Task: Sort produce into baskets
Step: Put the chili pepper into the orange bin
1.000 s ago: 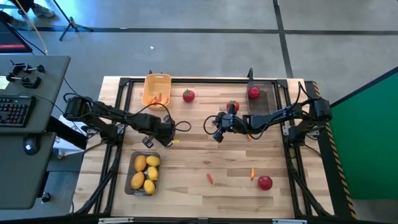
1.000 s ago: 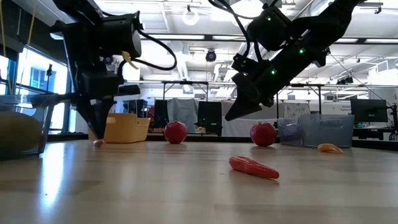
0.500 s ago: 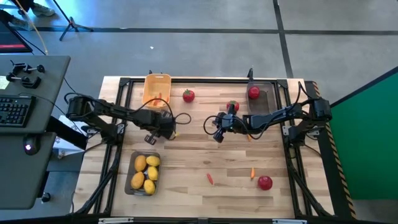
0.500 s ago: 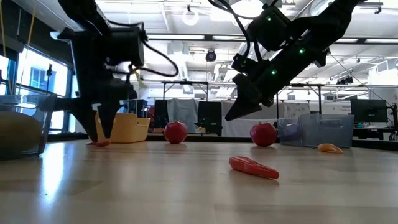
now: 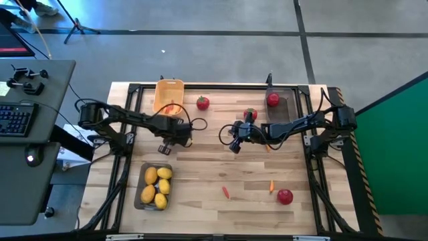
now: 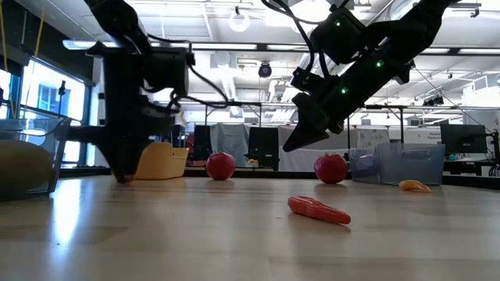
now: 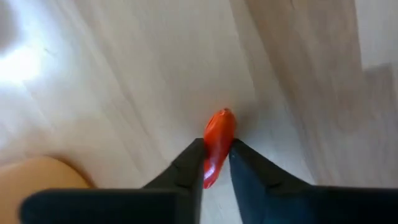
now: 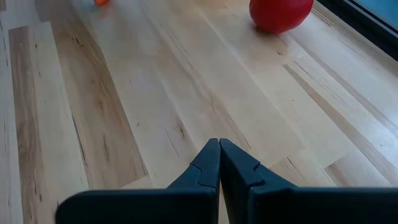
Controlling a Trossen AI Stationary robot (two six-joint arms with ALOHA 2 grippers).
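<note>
Item: orange-red carrot piece (image 7: 217, 140), long axis in line with my left gripper (image 7: 216, 163), pinched between nearly shut fingers, yellow-orange basket (image 5: 168, 96) just beyond.

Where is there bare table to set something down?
Free: the front strip between the grey tray of yellow lemons and the small red carrot piece. Crowded: the back edge, with the yellow-orange plastic basket, round red fruits and both arms.
</note>
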